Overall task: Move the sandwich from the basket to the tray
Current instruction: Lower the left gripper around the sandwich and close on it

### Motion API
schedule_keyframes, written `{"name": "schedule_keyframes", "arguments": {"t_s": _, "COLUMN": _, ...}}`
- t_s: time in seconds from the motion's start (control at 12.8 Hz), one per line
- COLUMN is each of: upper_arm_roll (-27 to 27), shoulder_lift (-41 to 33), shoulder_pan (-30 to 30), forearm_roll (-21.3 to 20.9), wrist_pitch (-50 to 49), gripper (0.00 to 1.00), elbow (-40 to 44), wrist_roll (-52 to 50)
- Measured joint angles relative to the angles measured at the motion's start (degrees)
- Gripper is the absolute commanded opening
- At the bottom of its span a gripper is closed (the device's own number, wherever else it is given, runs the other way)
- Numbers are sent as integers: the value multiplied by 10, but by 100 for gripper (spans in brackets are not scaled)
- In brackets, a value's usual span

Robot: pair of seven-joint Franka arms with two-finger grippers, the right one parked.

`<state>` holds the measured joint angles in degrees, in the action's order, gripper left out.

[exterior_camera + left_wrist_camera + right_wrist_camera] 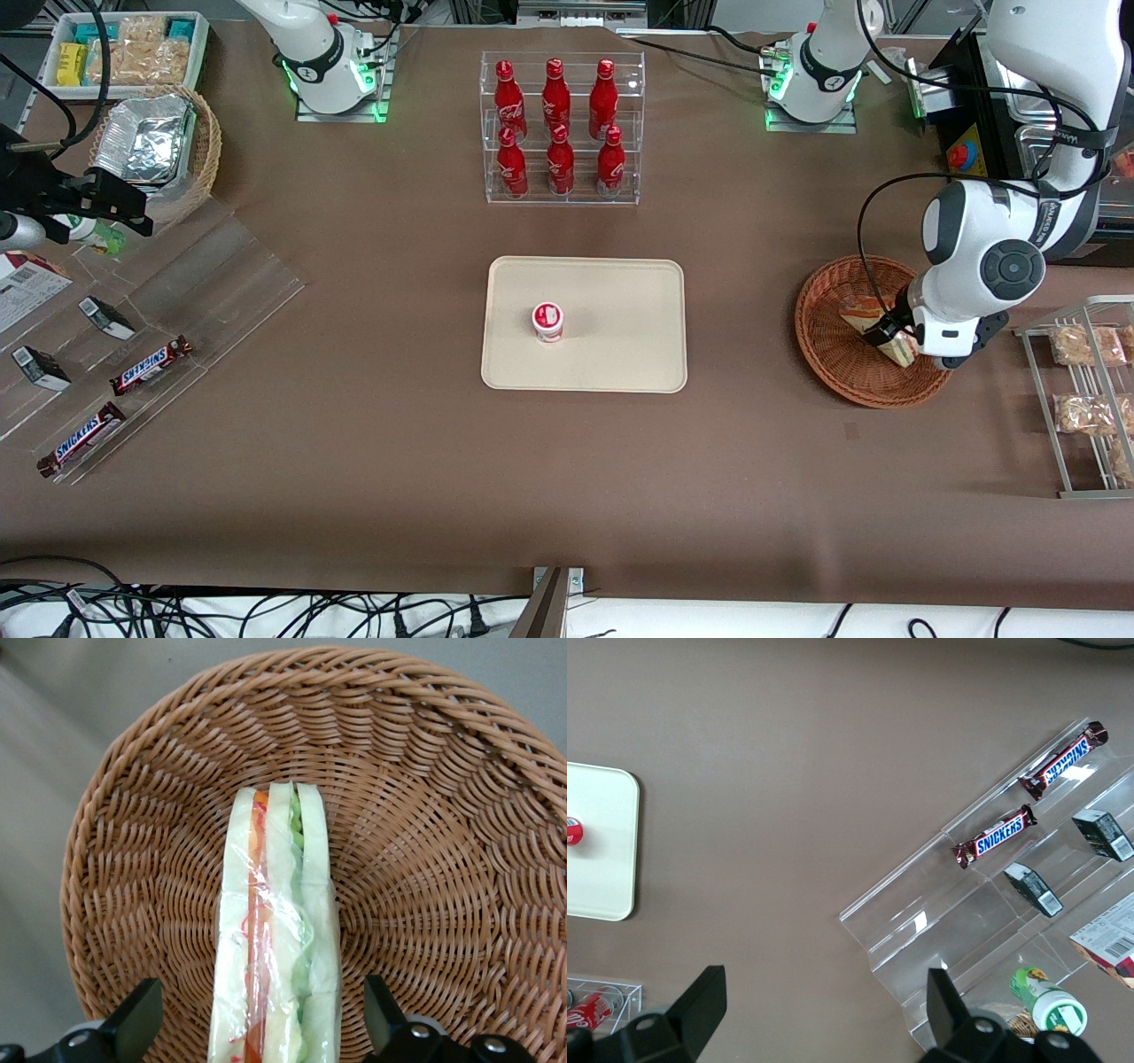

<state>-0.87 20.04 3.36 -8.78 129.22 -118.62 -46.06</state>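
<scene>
The sandwich [275, 939], a clear-wrapped white-bread wedge with green and red-orange filling, lies in the round reddish-brown wicker basket [425, 815]. My left gripper [257, 1023] is open and above the basket, one black finger on either side of the sandwich with a gap on both sides. From the front, the gripper [890, 341] hangs over the sandwich [858, 312] in the basket [824, 354], toward the working arm's end of the table. The cream tray [620, 301] lies flat at mid-table, apart from the basket.
A small red-and-white lidded cup [547, 321] stands on the tray. A clear rack of red bottles [561, 128] stands farther from the front camera than the tray. A metal rack with bagged snacks [1085, 390] sits beside the basket. Snickers bars [151, 365] lie on acrylic shelving toward the parked arm's end.
</scene>
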Motion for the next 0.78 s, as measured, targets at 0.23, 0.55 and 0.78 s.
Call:
{"name": "schedule_keyframes", "arguments": {"t_s": 0.23, "upper_arm_roll": -3, "shoulder_lift": 0, "shoulder_pan": -1, "forearm_roll": 0, "wrist_pitch": 0, "gripper": 100, "elbow": -1, "wrist_roll": -8}}
{"name": "schedule_keyframes", "arguments": {"t_s": 0.55, "upper_arm_roll": -16, "shoulder_lift": -5, "shoulder_pan": -5, "forearm_roll": 0, "wrist_pitch": -10, "gripper": 99, "elbow": -1, "wrist_roll": -18}}
{"name": "schedule_keyframes", "arguments": {"t_s": 0.78, "upper_arm_roll": -16, "shoulder_lift": -9, "shoulder_pan": -5, "forearm_roll": -15, "wrist_pitch": -15, "gripper": 99, "elbow": -2, "wrist_roll": -19}}
